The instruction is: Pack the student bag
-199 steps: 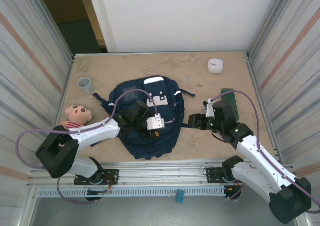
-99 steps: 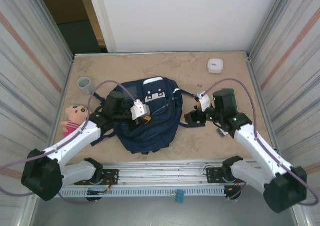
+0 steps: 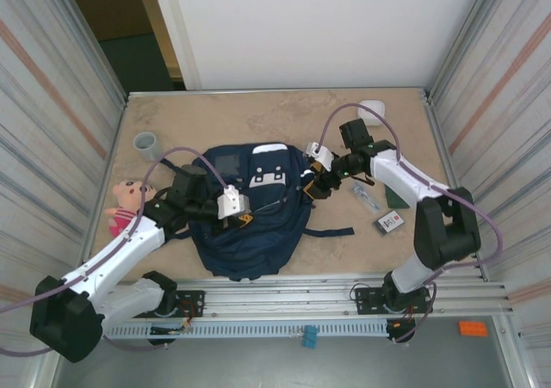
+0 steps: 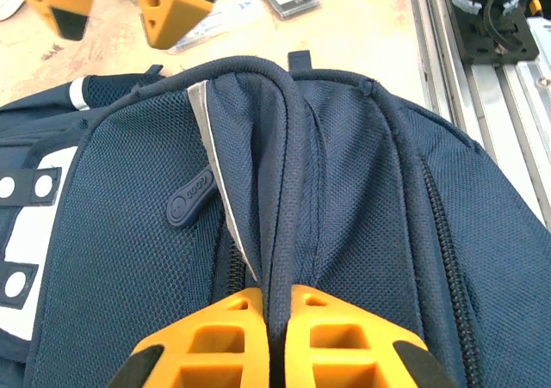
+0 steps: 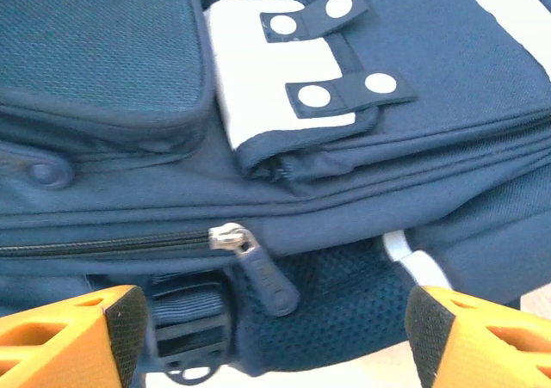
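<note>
Student bag (image 3: 258, 233), just one, one doll (image 3: 127, 200), one cup (image 3: 147, 145)

The navy student bag (image 3: 258, 212) lies flat, white patches uppermost.

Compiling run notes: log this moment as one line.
left gripper: shut on student bag | right gripper: open, at zipper pull

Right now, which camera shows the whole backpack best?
The top camera: the whole backpack lies on the table, visible edge to edge. The left wrist camera gives a close-up of a fabric ridge pinched in the left gripper. The right wrist camera gives its side, with a zipper and white patch.
</note>
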